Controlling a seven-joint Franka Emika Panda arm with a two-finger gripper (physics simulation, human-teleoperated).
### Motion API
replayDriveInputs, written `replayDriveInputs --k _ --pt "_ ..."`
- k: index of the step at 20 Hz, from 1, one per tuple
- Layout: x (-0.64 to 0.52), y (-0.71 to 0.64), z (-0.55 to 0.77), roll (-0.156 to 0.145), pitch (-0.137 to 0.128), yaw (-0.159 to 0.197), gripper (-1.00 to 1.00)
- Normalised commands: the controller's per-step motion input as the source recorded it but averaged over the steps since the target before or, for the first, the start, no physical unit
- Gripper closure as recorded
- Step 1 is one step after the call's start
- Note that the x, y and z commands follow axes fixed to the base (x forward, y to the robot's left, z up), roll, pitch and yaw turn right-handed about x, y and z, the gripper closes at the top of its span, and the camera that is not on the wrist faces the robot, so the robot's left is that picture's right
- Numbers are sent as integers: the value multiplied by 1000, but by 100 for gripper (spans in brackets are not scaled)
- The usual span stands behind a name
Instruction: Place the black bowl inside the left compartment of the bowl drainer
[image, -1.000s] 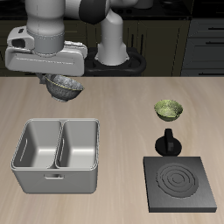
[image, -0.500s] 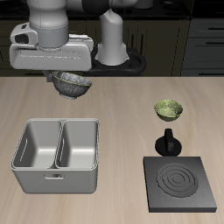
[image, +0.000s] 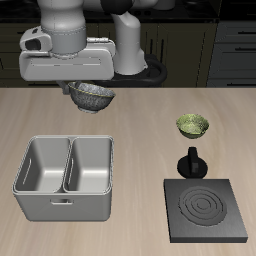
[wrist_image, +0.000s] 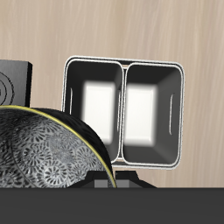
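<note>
Over the wooden table (image: 140, 120), the gripper (image: 88, 88), clenched on the black bowl (image: 93, 96), has drifted sideways and hangs behind the bowl drainer (image: 64, 206), not yet above either compartment.

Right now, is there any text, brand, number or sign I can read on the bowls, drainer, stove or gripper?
None: no readable text in either view.
The black bowl carries only a flower-like pattern, no letters.
The bowl drainer, yellow-green bowl and stove plate are unmarked; the plate shows only concentric rings.
</note>
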Motion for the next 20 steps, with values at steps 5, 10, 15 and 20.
replayDriveInputs --k 5,10,15,20 --pt "46 140 -42 62 -10 -5 100" --pt "1 32 -115 28 8 -7 100" --pt "53 -102 -198 0 18 -10 100" --pt "80 -85 -371 3 44 -26 100"
